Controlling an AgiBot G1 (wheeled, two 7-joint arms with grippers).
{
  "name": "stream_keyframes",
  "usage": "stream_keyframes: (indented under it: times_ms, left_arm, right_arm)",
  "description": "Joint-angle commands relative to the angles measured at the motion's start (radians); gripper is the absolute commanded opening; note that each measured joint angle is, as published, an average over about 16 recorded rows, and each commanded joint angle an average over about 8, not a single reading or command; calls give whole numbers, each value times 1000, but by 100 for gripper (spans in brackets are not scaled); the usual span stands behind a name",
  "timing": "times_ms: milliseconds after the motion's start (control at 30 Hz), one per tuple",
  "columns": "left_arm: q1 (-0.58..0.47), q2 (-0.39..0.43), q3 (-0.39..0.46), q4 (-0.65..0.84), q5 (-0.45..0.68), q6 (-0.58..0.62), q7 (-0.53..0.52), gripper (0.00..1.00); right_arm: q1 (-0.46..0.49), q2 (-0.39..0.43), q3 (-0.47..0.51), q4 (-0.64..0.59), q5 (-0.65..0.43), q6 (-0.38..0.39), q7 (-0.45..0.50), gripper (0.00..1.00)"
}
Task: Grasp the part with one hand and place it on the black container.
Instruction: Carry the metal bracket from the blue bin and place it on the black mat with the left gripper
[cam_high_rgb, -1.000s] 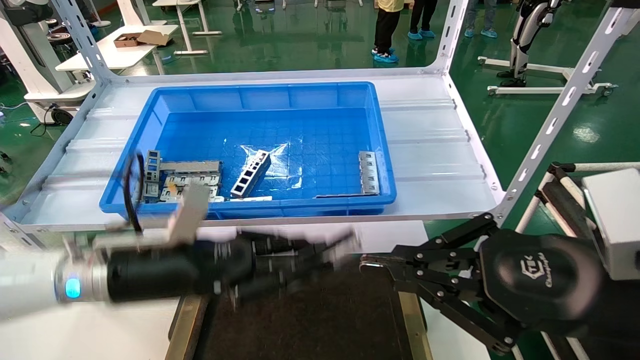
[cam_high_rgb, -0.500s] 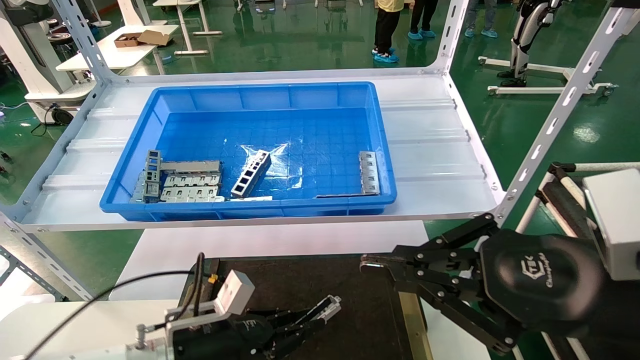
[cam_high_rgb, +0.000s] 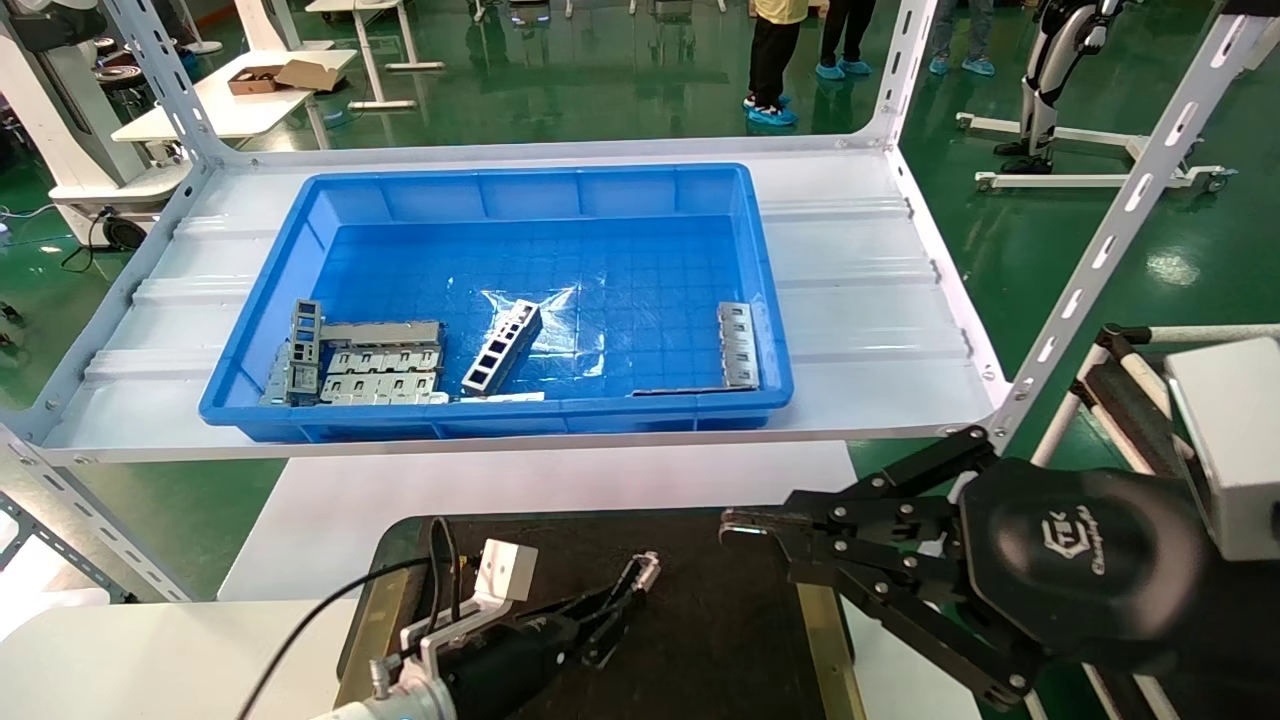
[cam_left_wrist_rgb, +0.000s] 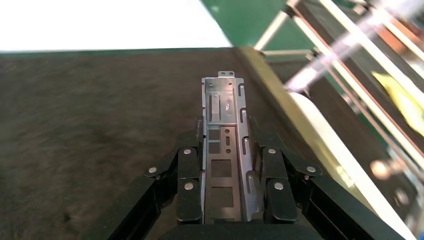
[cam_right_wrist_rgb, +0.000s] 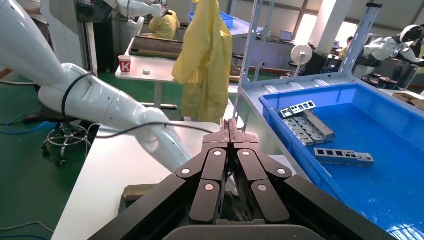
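Gripping the part (cam_left_wrist_rgb: 225, 150), left claw (cam_high_rgb: 625, 590) hovers mid-container (cam_high_rgb: 720, 640).

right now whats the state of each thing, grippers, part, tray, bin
left gripper: shut on the part, low over the black container
part: held between the fingers, jutting forward
right gripper: shut, empty, parked beside the container
black container: nothing lying on it
blue bin: holds several metal pieces
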Motion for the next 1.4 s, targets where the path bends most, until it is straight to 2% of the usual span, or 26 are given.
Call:
stream_keyframes:
  times_ms: [33,433,733,1133,1167,1233,1300,1333,1400]
  left_arm:
    - [8,29,-4,15,0,-54,-15,0]
    - [41,155,-34,62,-32,-310,-33,0]
    - [37,165,32,54,-85,-412,-48,0]
    - [19,167,116,73,-170,-473,-83,0]
    - [18,167,123,75,-176,-479,-84,0]
    - [16,167,135,78,-187,-491,-88,0]
    - [14,167,147,81,-198,-501,-91,6]
    - [13,167,153,82,-203,-506,-93,14]
    - [12,166,162,85,-212,-514,-96,38]
  right_arm:
    - [0,0,0,0,0,0,0,0]
    - [0,0,-1,0,1,0,0,0]
    - [0,1,-1,0,1,1,-1,0]
    - [0,1,-2,0,1,1,-1,1]
    - [0,1,-2,0,1,1,-1,8]
    - [0,1,-2,0,2,1,-1,33]
    - [1,1,-2,0,2,1,-1,58]
    - [1,1,-2,0,2,1,-1,70]
    - [1,1,-3,0,2,1,-1,94]
